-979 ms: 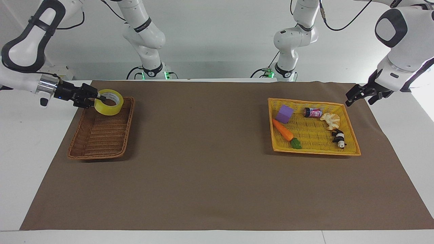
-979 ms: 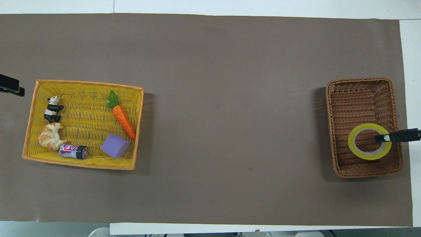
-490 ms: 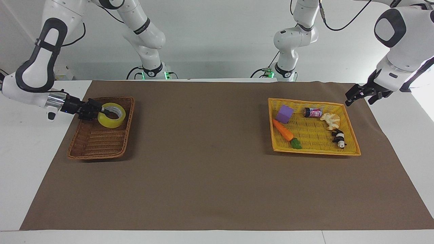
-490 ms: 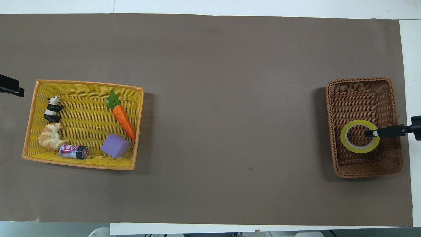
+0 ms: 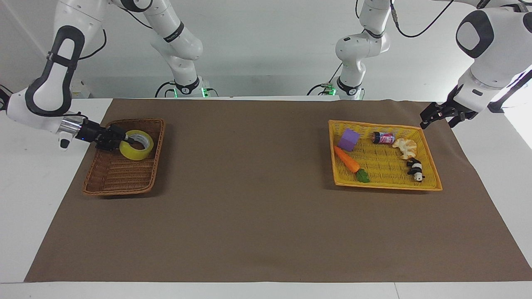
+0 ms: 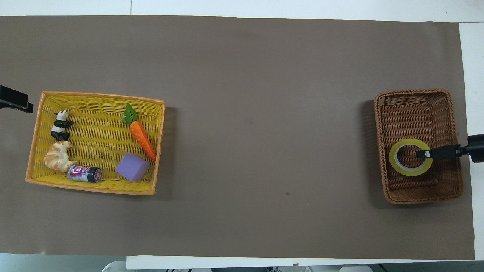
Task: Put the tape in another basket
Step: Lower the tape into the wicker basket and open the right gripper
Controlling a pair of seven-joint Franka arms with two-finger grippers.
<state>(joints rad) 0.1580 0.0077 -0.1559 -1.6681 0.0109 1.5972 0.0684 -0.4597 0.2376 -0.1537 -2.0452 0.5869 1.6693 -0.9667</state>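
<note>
The yellow tape (image 5: 135, 154) lies flat and low inside the dark brown wicker basket (image 5: 118, 189), in the half nearer the robots. My right gripper (image 5: 126, 141) comes in from the right arm's end of the table and is shut on the roll's wall, one finger inside the core. The overhead view shows the tape (image 6: 410, 173) on the side of the basket (image 6: 414, 91) toward the table's middle, and the right gripper reaching in from that table end. I cannot tell whether the roll rests on the basket floor. My left gripper (image 5: 432, 116) waits open and holds nothing, over the cloth beside the yellow basket's corner.
A bright yellow woven basket (image 5: 386, 187) at the left arm's end holds a purple cube (image 5: 348, 139), a carrot (image 5: 347, 160), a small can (image 5: 383, 138), a croissant (image 5: 405, 147) and a panda figure (image 5: 415, 169). Brown cloth (image 5: 249, 187) covers the table between the baskets.
My right gripper has lowered the tape from above the brown basket's rim down into the basket. The left gripper stayed almost still.
</note>
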